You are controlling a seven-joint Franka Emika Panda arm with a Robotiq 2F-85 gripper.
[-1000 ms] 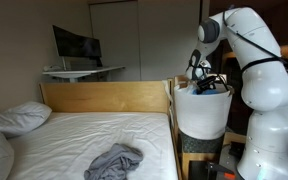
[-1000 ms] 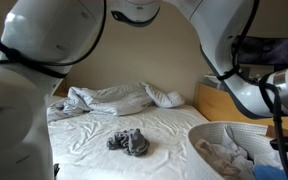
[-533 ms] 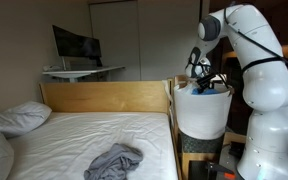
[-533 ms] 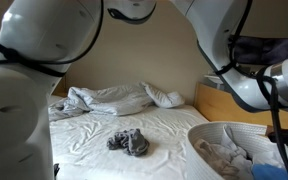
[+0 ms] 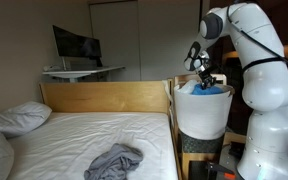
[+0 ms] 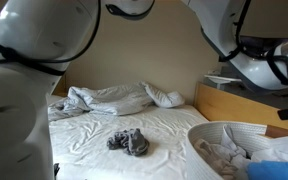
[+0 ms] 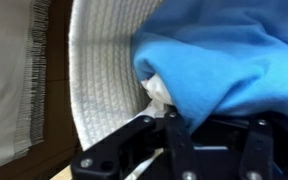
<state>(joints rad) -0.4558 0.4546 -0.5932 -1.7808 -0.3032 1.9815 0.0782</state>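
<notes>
My gripper [image 5: 205, 80] hangs over the tall white laundry basket [image 5: 201, 115] beside the bed, shut on a blue cloth [image 5: 213, 90] that bulges just above the rim. In the wrist view the blue cloth [image 7: 234, 55] fills the upper right and runs down between the black fingers [image 7: 174, 140]; my gripper [image 7: 214, 128] is closed on it. Behind it lies the woven basket wall [image 7: 94, 70], with some white laundry [image 7: 156, 92] under the cloth. In an exterior view the blue cloth [image 6: 280, 171] shows at the basket rim [image 6: 229, 129], over white laundry [image 6: 224, 153].
A crumpled grey garment [image 5: 114, 160] [image 6: 130, 142] lies on the white bed sheet. Pillows [image 5: 17, 117] and rumpled bedding [image 6: 104, 98] sit at the head. A wooden bed frame [image 5: 104, 96] borders the basket. A monitor [image 5: 76, 45] stands on a desk behind.
The jaws have closed on the blue cloth inside the basket, and the gripper has risen slightly.
</notes>
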